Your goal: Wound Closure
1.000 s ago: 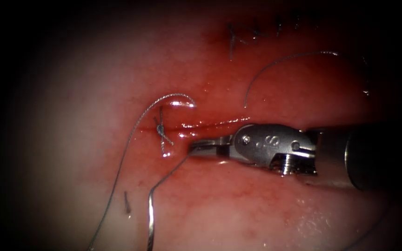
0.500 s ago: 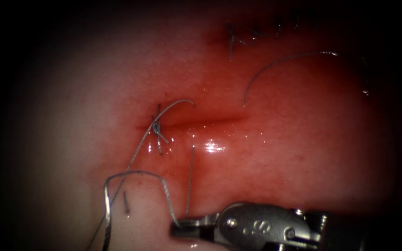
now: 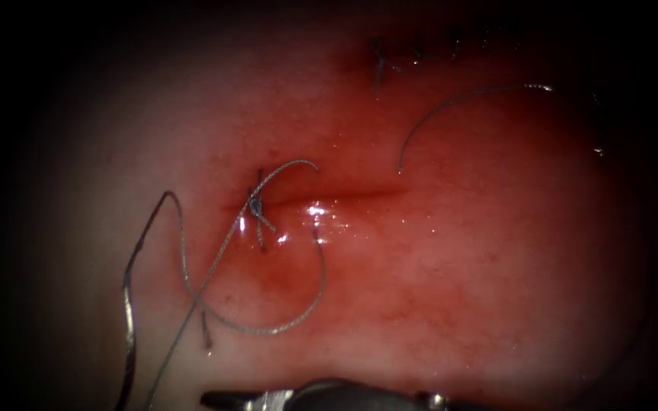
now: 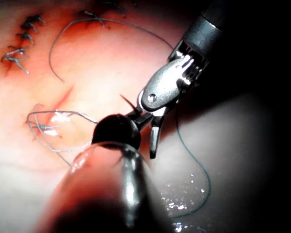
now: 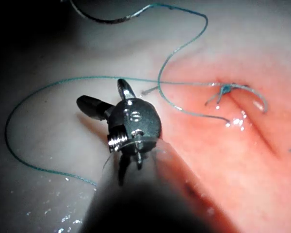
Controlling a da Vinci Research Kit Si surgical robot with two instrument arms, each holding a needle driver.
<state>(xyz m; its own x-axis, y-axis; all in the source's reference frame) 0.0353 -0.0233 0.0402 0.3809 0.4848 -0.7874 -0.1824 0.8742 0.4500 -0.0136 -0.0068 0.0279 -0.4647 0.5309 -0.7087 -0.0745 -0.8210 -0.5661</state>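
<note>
Right hand (image 5: 106, 97) jaws apart, empty; needle (image 3: 127, 320) lengthwise up-down, left of cut (image 3: 336, 199).

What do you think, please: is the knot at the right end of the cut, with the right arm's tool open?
Not quite: the endoscope view shows the knot at the left end of the cut. The right arm's tool is indeed open, holding nothing.

Teal thread (image 5: 182, 43) (red-stained tissue (image 5: 242, 160))
</note>
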